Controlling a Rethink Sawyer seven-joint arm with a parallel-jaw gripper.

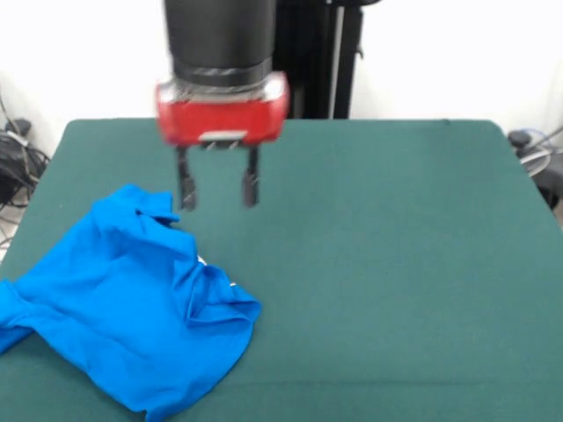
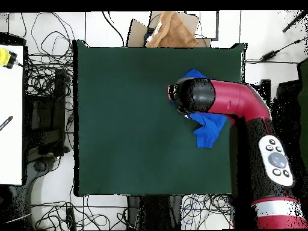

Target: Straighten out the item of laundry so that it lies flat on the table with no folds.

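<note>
1. Right now the gripper (image 1: 218,188) is hanging w/ its two dark fingers (image 1: 186,186) spread well apart, jaws wide open, nothing btwn them and nothing held.
2. The fingertips are pointing straight down and floating above the table (image 1: 396,229); in the front view the left-hand finger is sitting just beside the upper edge of the T-shirt (image 1: 123,299), but it is well above the cloth, not touching it.
3. The fingers are coming out of a red wrist block (image 1: 223,112), w/ a black cylinder stacked on top of it running up out of frame; the whole end of the arm is standing vertical.
4. In the overhead view the arm (image 2: 240,103) is reaching in from the picture's bottom right, bending over the table's right side, its black end covering the gripper, so the fingers aren't showing there.
5. The shirt is lying crumpled at the front view's lower left, plain blue side mostly up, w/ folds running through the middle and a tiny bit of white print peeking at a fold near its right side.
6. One part of the shirt is reaching the picture's left edge, and its lower end is reaching the bottom edge.
7. Overhead, the shirt (image 2: 209,129) is showing partly under the arm, near the table's right edge.
</note>
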